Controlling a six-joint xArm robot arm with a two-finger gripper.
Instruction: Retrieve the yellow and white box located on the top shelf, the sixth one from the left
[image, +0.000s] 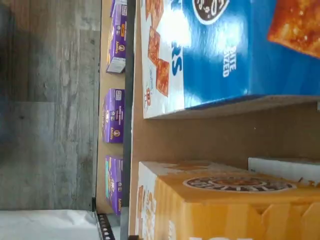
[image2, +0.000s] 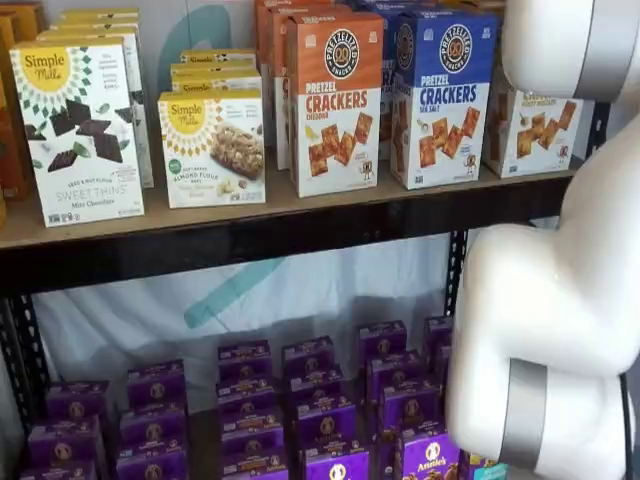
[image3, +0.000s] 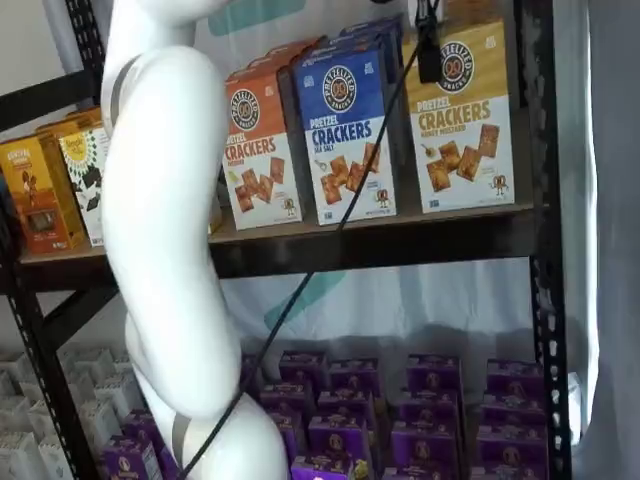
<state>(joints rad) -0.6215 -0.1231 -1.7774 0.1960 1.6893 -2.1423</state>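
Yellow and white box standing upright at the right end of the top shelf, just beside the blue-topped carton, with a narrow gap between the two. Partly hidden behind the white arm in a shelf view. Not yet touched.

Tool hanging from above in front of the box's yellow band, cable trailing down beside it. Only a dark sliver showing there, so gap hard to read; probably spread wide, with nothing clamped.

In the wrist view, mustard carton and blue carton both close, bare shelf board between them.

To do the approach well:
- Centre on the yellow band, not on the gap towards the blue neighbour.
- Keep the fingers level and square to the carton's face, one to each side wall.
- Slip the inner finger into the gap without nudging the blue carton.
- Close only once well past the front edge, then draw straight out over the black rail.
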